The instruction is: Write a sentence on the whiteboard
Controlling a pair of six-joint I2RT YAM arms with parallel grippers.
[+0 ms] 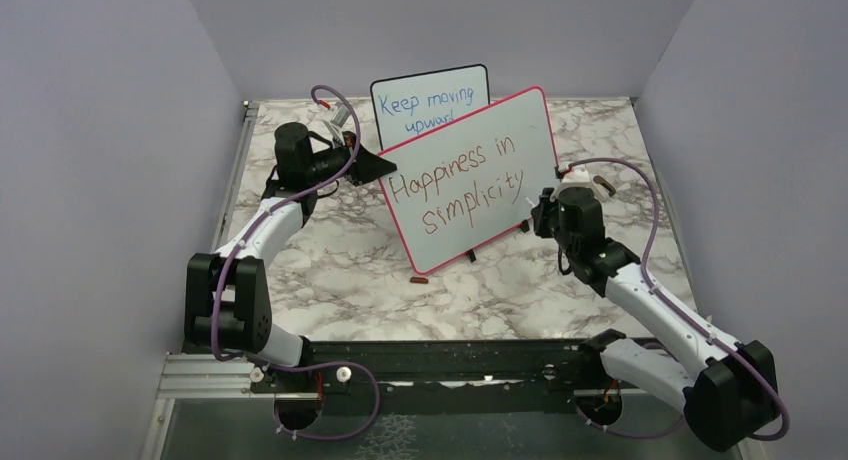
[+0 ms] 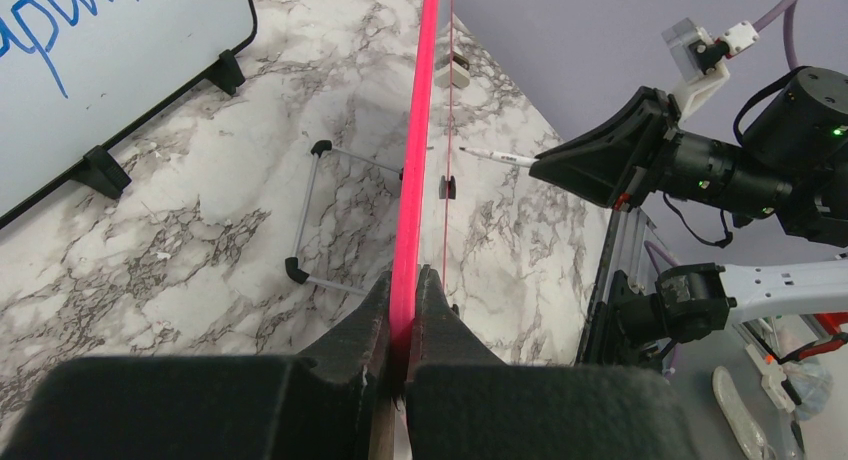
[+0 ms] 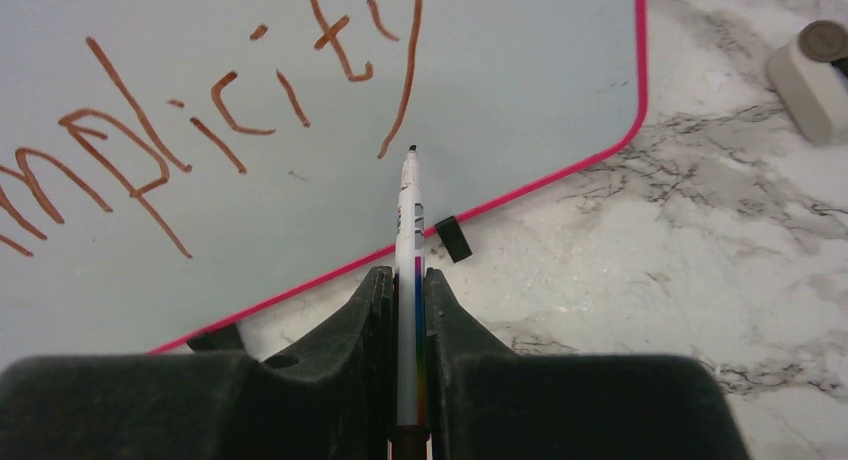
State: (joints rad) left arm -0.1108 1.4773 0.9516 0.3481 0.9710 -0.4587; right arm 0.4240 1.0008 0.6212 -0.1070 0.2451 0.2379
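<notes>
Whiteboard with pink-red frame (image 1: pixel 515 120): left gripper (image 2: pixel 403 285) pinches it, right gripper (image 3: pixel 408 280) squeezes thin white marker (image 3: pixel 408 205); dot softly after brown-red sentence (image 1: pixel 455 172).

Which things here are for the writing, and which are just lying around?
For the writing: the whiteboard, pinched at its pink edge by the left hand; the sentence on it; the marker in the right hand.
Just lying about: the small black-framed board with blue words; the wire stand; the white block.
</notes>
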